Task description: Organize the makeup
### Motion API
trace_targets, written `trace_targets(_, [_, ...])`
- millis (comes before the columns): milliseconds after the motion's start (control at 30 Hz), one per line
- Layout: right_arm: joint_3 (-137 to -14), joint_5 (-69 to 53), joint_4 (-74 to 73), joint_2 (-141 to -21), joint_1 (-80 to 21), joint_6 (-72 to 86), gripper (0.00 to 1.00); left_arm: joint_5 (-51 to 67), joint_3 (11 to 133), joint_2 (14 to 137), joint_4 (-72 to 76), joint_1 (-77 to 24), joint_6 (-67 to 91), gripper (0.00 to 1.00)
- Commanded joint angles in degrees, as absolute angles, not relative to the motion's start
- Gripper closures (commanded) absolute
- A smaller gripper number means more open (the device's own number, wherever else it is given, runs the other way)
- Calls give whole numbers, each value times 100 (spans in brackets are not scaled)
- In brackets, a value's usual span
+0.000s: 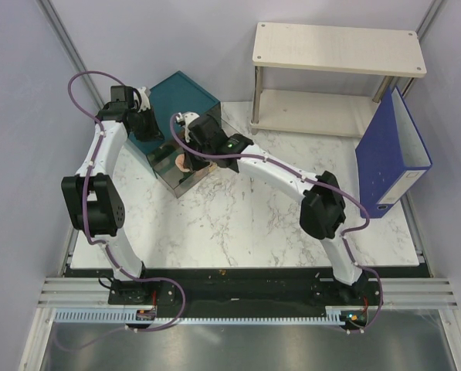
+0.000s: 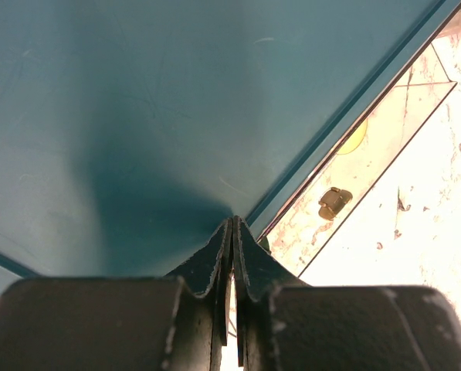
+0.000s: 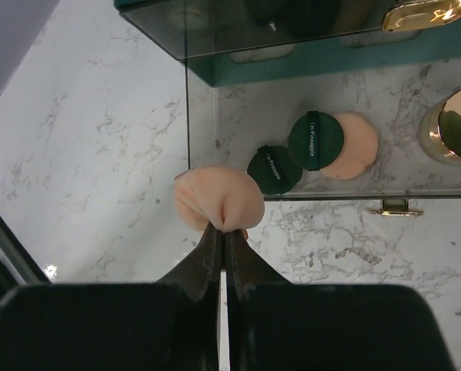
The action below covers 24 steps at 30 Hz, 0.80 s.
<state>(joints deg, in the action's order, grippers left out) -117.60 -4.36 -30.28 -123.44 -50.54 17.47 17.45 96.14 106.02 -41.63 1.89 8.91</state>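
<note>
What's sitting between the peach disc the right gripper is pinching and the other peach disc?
A dark green compact and a second compact, overlapping, inside the clear drawer; the right wrist view shows it.

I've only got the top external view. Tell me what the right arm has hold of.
Observer: The right jaws are shut on a peach-pink disc, pinched at its rim.
Operator: List what's in the clear drawer.
Observer: Two dark green compacts, one overlapping a second peach-pink disc, and a gold-lidded jar.
Operator: Check the left jaws.
Observer: Shut, nothing between them, close to the teal box.
</note>
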Motion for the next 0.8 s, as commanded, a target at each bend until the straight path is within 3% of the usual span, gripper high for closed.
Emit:
trace_targets(0, [-12137, -255, -2602, -12787, -5019, 1837, 97, 1424, 9105, 10951, -6065, 114, 659, 90])
trace_targets(300, [-12692, -194, -2444, -13430, -4904, 2310, 90, 1415, 9088, 10934, -6073, 114, 659, 90])
trace_targets(533, [-12498, -35, -2197, -13395, -4878, 2461, 47, 1433, 9079, 10942, -6073, 114, 659, 90])
trace_targets(633, [-12437, 87, -2189, -13324, -4869, 2452, 37, 1441, 9088, 10951, -6073, 123, 650, 90])
trace_targets(767, [-12340, 176, -2197, -13219, -4834, 2461, 33, 1450, 9088, 10951, -6056, 123, 650, 90])
